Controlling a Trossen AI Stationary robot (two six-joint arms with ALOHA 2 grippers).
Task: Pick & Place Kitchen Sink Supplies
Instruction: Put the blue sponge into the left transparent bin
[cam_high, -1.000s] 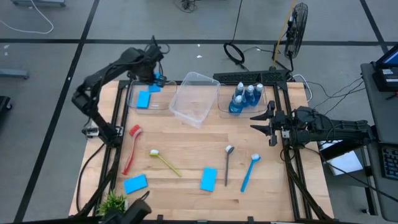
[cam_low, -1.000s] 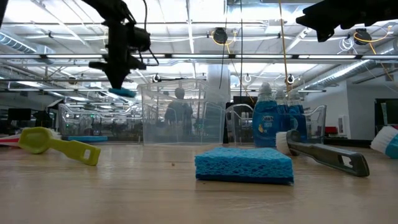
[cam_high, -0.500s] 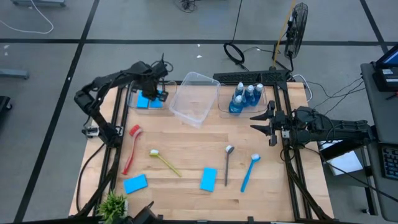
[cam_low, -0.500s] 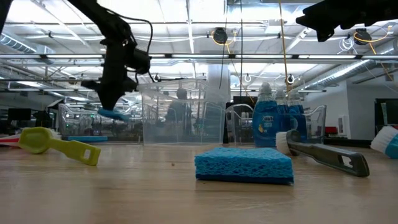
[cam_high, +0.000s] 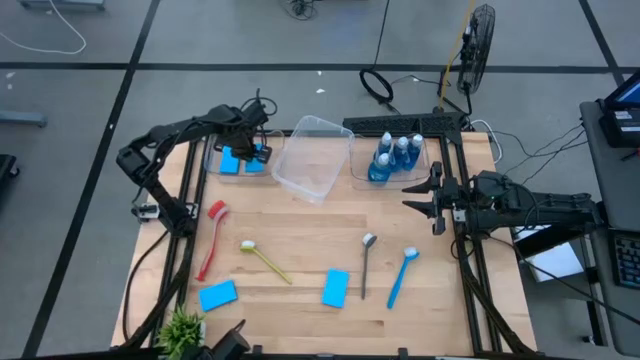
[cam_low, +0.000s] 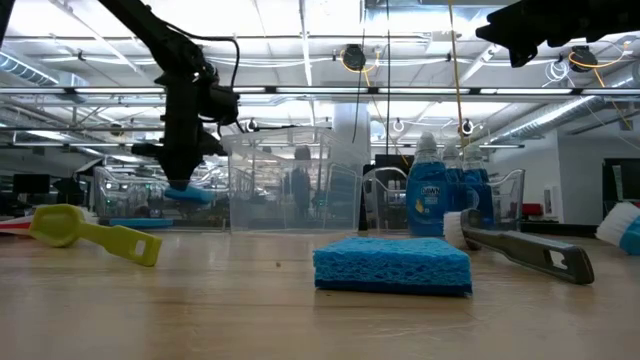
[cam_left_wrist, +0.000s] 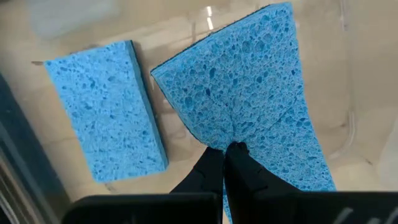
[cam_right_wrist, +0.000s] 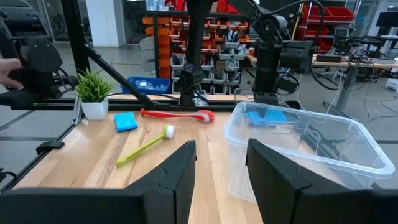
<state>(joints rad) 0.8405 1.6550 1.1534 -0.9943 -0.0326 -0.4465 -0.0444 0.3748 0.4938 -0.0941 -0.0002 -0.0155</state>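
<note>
1. Step in hand, by the look of it: placing. Left pincer (cam_left_wrist: 225, 163) clamped shut on the edge of a flat bright-blue rectangular sponge (cam_left_wrist: 261, 99), lowered into the clear plastic bin at the far left corner of the wooden worktop (cam_high: 300, 235).
2. In that bin (cam_high: 213, 160) already: a second bright-blue sponge (cam_left_wrist: 104, 107), lying flat just beside the held one. Held sponge hangs tilted; whether touching the bin floor, cannot tell.
3. Next move, as a judgement: lower a little, spread the fingers, let the sponge drop flat beside its neighbour, then lift straight up clear of the bin wall.
4. Right pincer (cam_high: 421, 196) waiting over the worktop's right edge, just near of the bin holding small blue bottles with pale caps (cam_high: 397, 153); fingers parted, nothing between them.
5. Left on the worktop, near of the empty middle bin (cam_high: 315, 156): two more blue sponges (cam_high: 217, 294) (cam_high: 336, 287), a red long-handled brush (cam_high: 213, 235), a yellow brush (cam_high: 265, 259), a blue brush (cam_high: 399, 276), a grey-handled brush.
6. Likely risk: sponge clinging to a finger on release.
</note>
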